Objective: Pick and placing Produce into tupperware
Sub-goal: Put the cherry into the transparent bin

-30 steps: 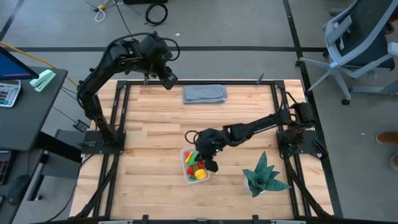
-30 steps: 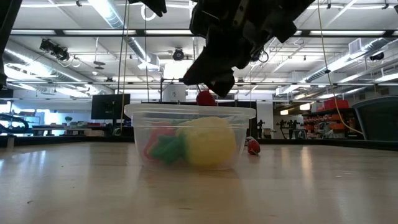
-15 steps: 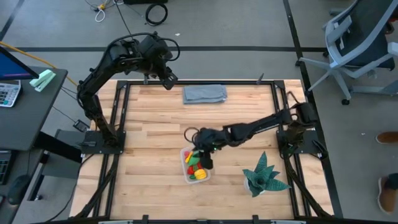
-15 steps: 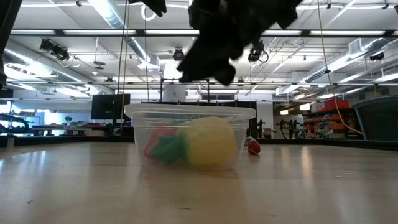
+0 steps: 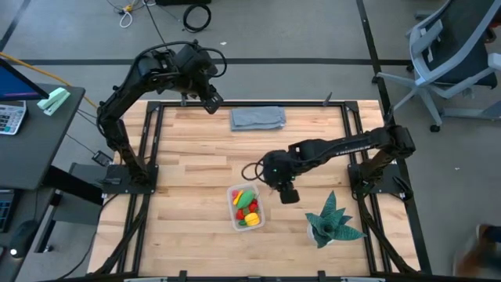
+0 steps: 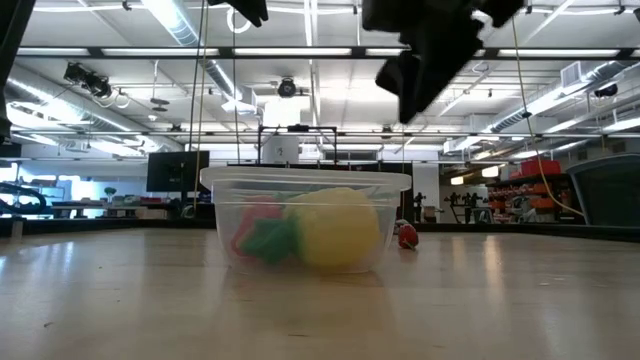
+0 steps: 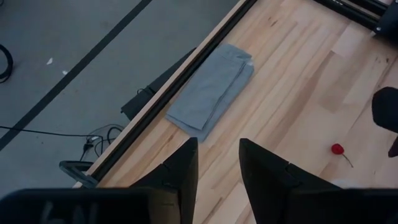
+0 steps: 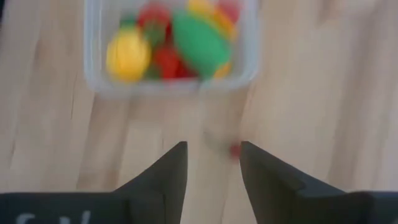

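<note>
The clear tupperware [image 5: 245,208] stands on the table near its front middle. It holds the produce: a green oblong [image 8: 199,40], a yellow lemon [image 8: 127,54], red strawberries [image 8: 165,60] and a yellow-orange sliver. A small red cherry [image 8: 234,150] lies on the wood just outside the tub; it also shows in the left wrist view [image 7: 337,149] and the low view [image 6: 406,235]. My right gripper [image 5: 286,193] hangs open and empty to the right of the tub, above the table. My left gripper [image 5: 211,100] waits open and empty high over the far edge.
A folded grey cloth [image 5: 257,117] lies at the far edge, to the right of my left gripper. A green spiky potted plant [image 5: 333,220] stands at the front right, close to my right gripper. Bare wood lies left of the tub.
My right gripper has gone from above the tupperware toward the table's right edge and a little up. A red piece that showed under its fingers above the tub's rim a second ago no longer shows there. The tub has kept still.
</note>
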